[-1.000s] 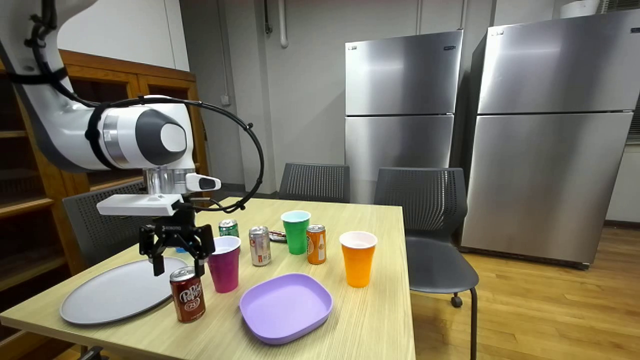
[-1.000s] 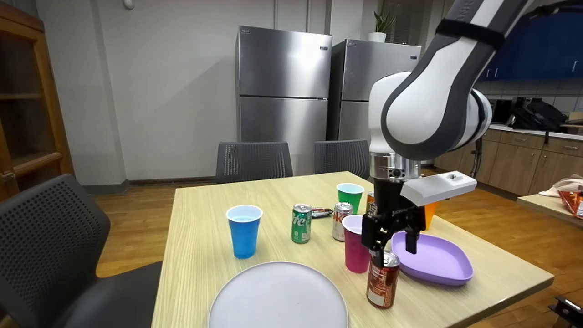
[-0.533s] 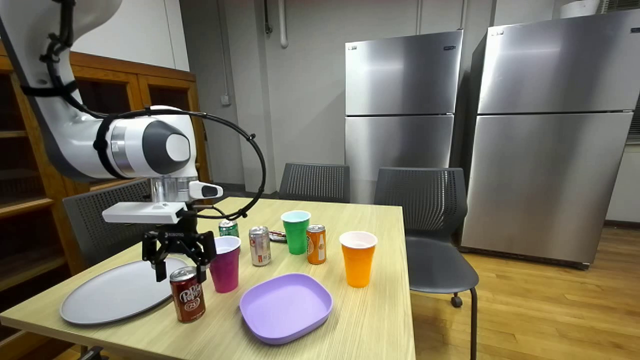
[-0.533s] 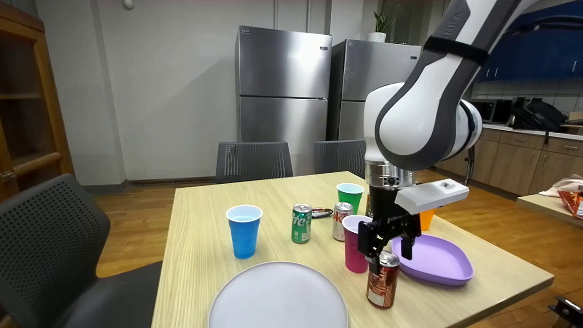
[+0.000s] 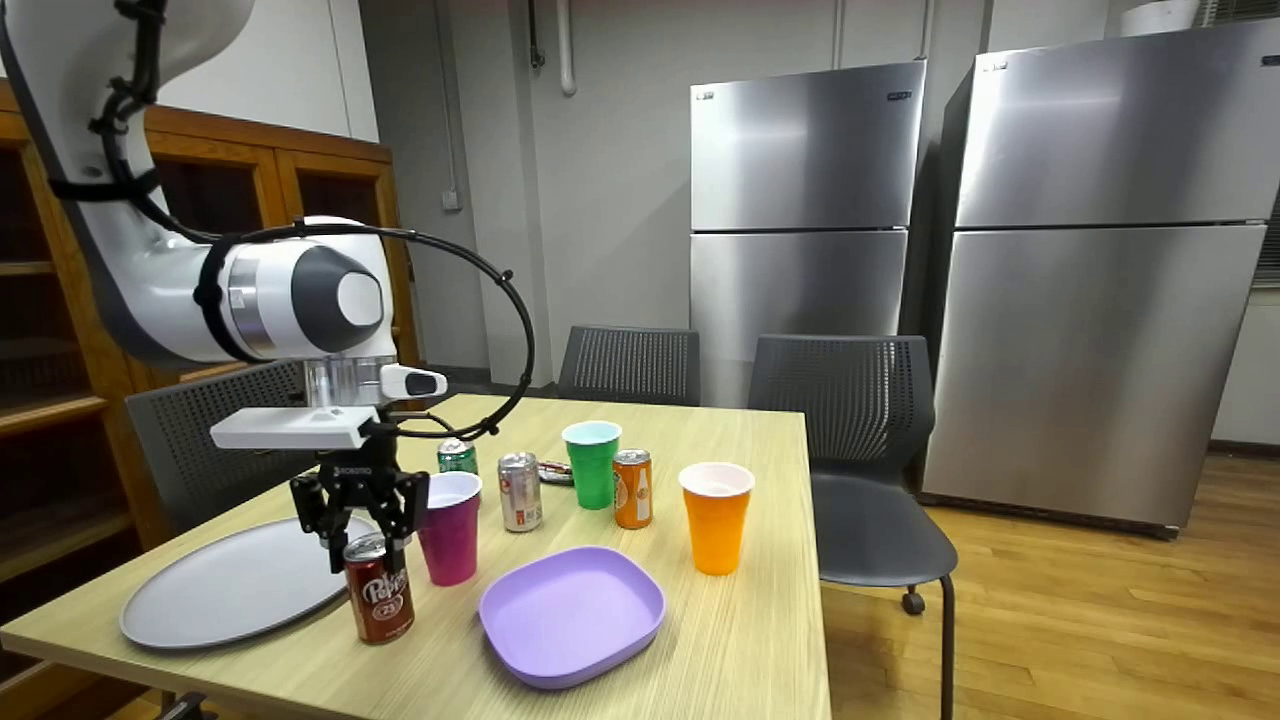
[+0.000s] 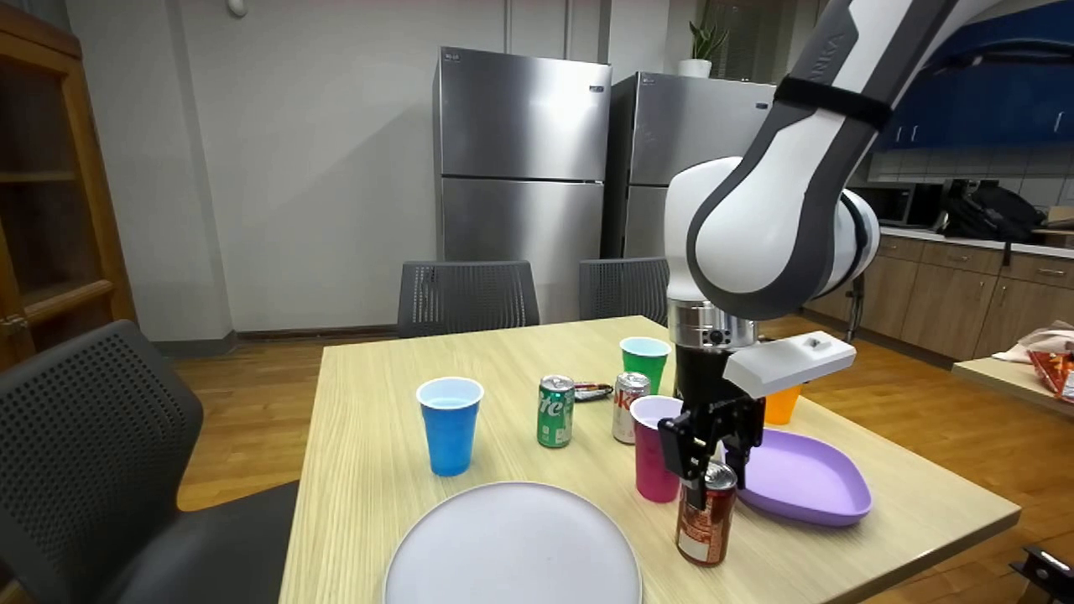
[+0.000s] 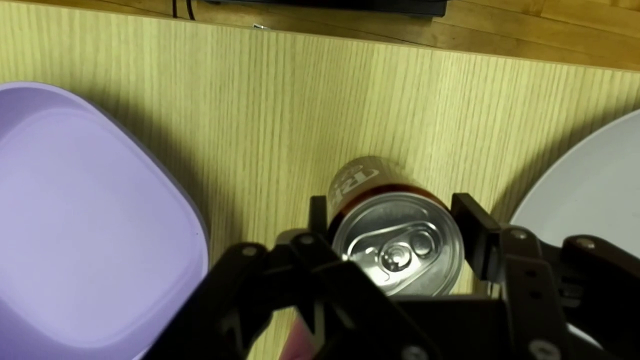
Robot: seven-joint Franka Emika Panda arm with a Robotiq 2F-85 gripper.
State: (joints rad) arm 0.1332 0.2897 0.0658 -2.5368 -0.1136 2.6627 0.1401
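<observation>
The gripper [image 5: 367, 556] is clamped on a dark red Dr Pepper can [image 5: 380, 603], its jaws apart by about the can's own width. The black fingers [image 7: 472, 225] press on opposite sides of the can near its top, the tips reaching just past the lid rim, so that in the wrist view the silver lid and its pull tab sit between them. The can is directly below the gripper and stands about upright, its base at the bench [image 5: 740, 640]. Just beside the gripper is a magenta cup [image 5: 450, 540] with a pale inside; whether the two touch I cannot tell. A purple plate [image 5: 572, 615] lies near the gripper on one side, a round grey plate [image 6: 512, 545] near it on the opposite side. Farther from the gripper, beyond the magenta cup, stand a silver can [image 5: 520, 495], a green cup [image 5: 593, 478] and an orange can [image 5: 632, 490]. An orange cup [image 5: 716, 525] is well apart from the gripper, past the purple plate. In an exterior view, a green can [image 6: 555, 411] and a blue cup [image 6: 451, 428] also stand well apart from the gripper
</observation>
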